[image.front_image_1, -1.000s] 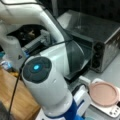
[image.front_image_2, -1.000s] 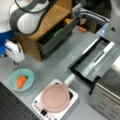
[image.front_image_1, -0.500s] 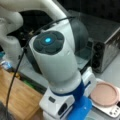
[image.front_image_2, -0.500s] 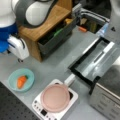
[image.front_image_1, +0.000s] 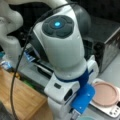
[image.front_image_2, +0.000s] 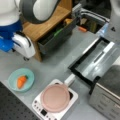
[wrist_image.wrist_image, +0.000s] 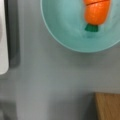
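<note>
The tool's fingers showed in no view, so whether it was released or clenched could not be told. The arm (image.front_image_2: 22, 37) hung above the counter (image.front_image_2: 57, 65) near the carrot (image.front_image_2: 21, 81), which lay in a teal bowl (image.front_image_2: 13, 77). The wrist view showed both carrot (wrist_image.wrist_image: 97, 12) and bowl (wrist_image.wrist_image: 65, 25).

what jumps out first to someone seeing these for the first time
The big white robot arm with its glowing blue light fills a front view. In a front view, an orange carrot lies in a teal bowl at bottom left, near a pink pan on a small white cooktop.
</note>
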